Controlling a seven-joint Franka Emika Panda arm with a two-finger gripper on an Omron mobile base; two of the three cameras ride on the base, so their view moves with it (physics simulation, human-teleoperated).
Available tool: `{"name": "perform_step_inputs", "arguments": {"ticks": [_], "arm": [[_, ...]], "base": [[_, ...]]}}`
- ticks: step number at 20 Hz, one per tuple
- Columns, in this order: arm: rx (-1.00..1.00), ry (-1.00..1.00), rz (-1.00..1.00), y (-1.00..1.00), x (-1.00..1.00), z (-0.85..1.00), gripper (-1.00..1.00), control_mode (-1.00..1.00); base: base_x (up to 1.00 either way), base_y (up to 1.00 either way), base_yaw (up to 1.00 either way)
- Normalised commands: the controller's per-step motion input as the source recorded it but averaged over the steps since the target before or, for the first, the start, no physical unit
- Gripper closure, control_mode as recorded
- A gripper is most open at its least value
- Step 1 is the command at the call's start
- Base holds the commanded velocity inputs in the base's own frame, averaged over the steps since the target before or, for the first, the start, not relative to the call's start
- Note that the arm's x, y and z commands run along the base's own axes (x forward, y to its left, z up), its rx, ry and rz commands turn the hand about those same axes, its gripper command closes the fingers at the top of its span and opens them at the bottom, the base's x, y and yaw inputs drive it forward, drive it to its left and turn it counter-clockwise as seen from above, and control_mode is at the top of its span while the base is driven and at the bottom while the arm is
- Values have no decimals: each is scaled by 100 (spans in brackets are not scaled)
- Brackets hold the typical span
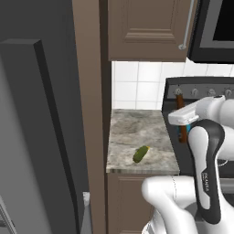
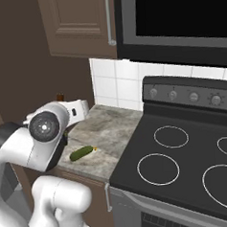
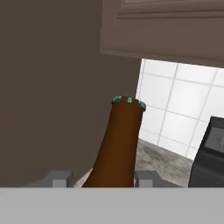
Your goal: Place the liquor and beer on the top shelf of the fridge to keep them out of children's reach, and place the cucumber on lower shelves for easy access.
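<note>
Beer (image 3: 119,144) stands upright between my two fingertips (image 3: 57,178), my gripper (image 3: 101,179) clenched on its brown neck in front of the stone counter (image 1: 132,132), with the cucumber (image 1: 140,154) lying below on that counter and the stove (image 2: 185,153) beyond to one side.

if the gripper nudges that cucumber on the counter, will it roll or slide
The cucumber is rounded and oblong, lying on its side, so it would probably roll sideways rather than slide. The granite counter looks smooth and flat, so little would stop it. It lies near the front edge, so it might drop off.
</note>
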Motion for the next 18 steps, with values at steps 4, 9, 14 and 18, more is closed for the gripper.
{"name": "perform_step_inputs", "arguments": {"ticks": [4,9,14,18], "arm": [[0,0,-6,0,0,-8,100,100],[0,0,0,0,0,0,100,100],[0,0,0,0,0,0,100,100],[0,0,0,0,0,0,100,100]], "base": [[0,0,-2],[-26,-4,-3],[-92,-5,3],[-100,-1,19]]}}
